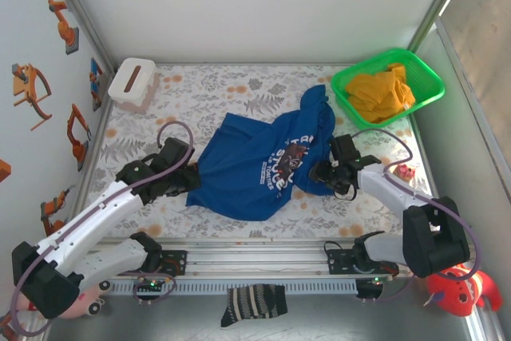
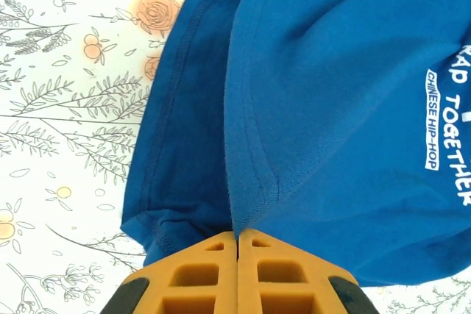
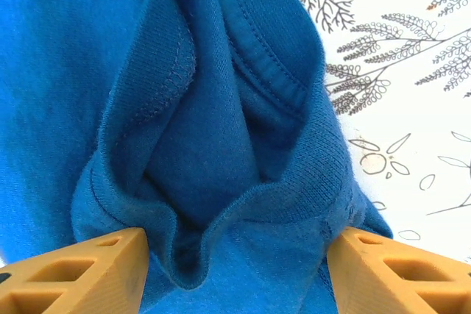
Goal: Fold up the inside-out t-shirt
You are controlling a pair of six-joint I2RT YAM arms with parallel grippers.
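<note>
The t-shirt (image 1: 255, 165) lies crumpled in the middle of the flowered table, royal blue with white lettering facing up. My left gripper (image 1: 190, 177) is at its left edge. In the left wrist view that left gripper (image 2: 238, 234) is shut on a pinched ridge of the blue t-shirt (image 2: 331, 108). My right gripper (image 1: 319, 172) is at the shirt's right side. In the right wrist view the right gripper (image 3: 235, 237) stands open, its orange fingers (image 3: 103, 262) wide apart with the bunched ribbed collar of the t-shirt (image 3: 199, 108) between them.
A green basket (image 1: 427, 89) holding a yellow-orange garment (image 1: 383, 93) stands at the back right. A white box (image 1: 132, 81) sits at the back left. A striped cloth (image 1: 254, 303) hangs at the front rail. A red toy (image 1: 459, 289) lies by the right arm's base.
</note>
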